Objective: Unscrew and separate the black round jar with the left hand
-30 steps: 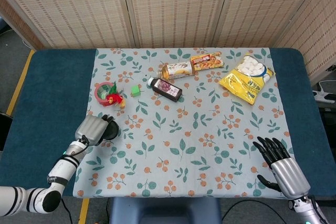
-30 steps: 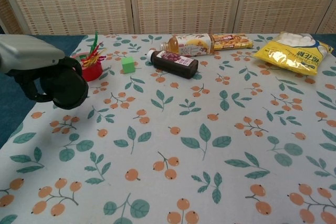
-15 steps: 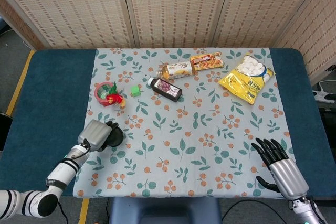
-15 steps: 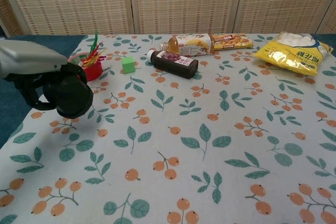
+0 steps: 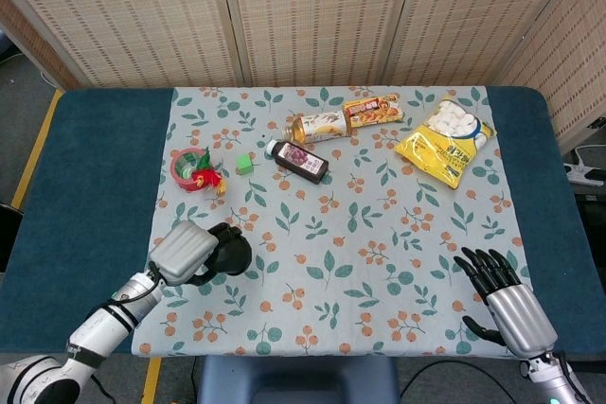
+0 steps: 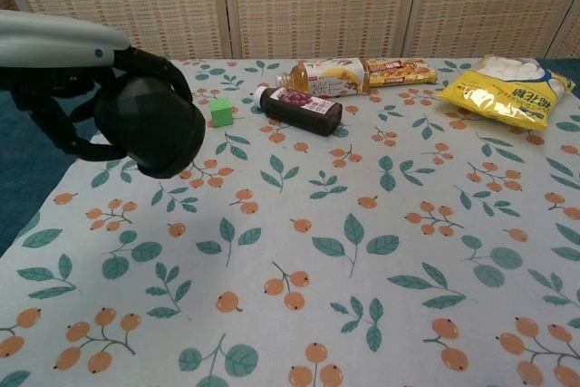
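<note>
Jar [image 6: 152,126] inside left hand's [image 5: 192,253] curled fingers.

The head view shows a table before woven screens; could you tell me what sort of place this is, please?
Probably a robot test or data-collection setup, not a home. A leaf-and-berry patterned cloth covers a blue table fenced by woven screens, and unrelated items are scattered about: a yellow snack bag, a green cube, and bottles.

Matt black jar [image 6: 149,126], printed cloth [image 5: 379,253], glossy yellow plastic bag [image 5: 445,142].
</note>
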